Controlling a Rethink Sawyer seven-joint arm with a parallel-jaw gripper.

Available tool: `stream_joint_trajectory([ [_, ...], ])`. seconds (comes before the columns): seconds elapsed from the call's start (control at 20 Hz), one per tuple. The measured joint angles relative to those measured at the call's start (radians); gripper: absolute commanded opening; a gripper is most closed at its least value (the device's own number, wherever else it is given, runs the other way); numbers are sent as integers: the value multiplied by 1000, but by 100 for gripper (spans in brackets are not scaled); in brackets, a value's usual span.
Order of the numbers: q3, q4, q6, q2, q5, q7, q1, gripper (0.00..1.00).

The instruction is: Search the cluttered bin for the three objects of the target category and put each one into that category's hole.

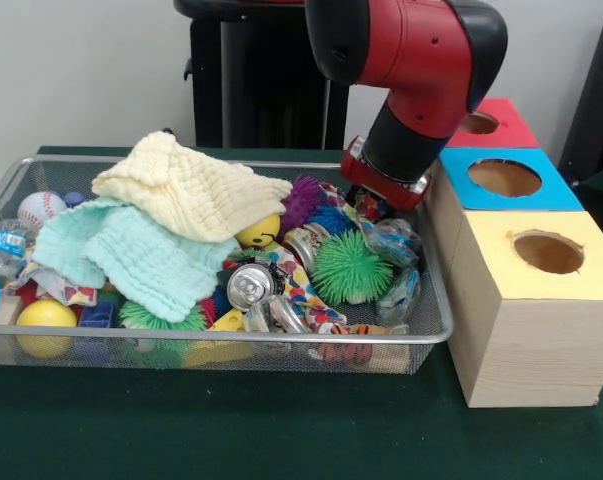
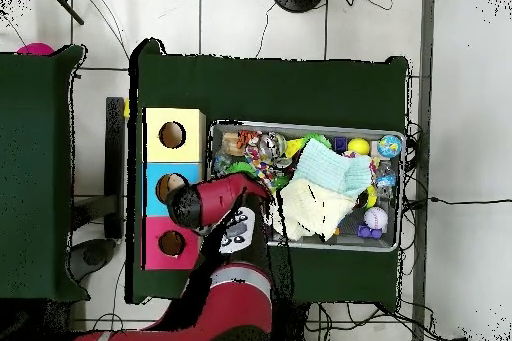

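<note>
Green table: claw [image 1: 373, 207] (hidden) beside spiky ball [image 1: 351, 266]

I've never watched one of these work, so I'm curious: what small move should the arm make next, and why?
Probably a short shift sideways toward the boxes. The end effector sits low at the bin's box-side end, among the clutter near the green spiky ball, but its tip is hidden, so whether it holds anything cannot be told. The three boxes' holes, such as the yellow box, look unfilled.
</note>
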Motion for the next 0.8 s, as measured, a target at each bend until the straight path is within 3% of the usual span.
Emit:
stream_joint_trajectory([
  [0.6,-26,-23,6,9,0,0,34,100],
  [0.65,-26,-25,6,9,0,0,34,0],
  [0.8,-26,-25,6,9,0,0,34,0],
])
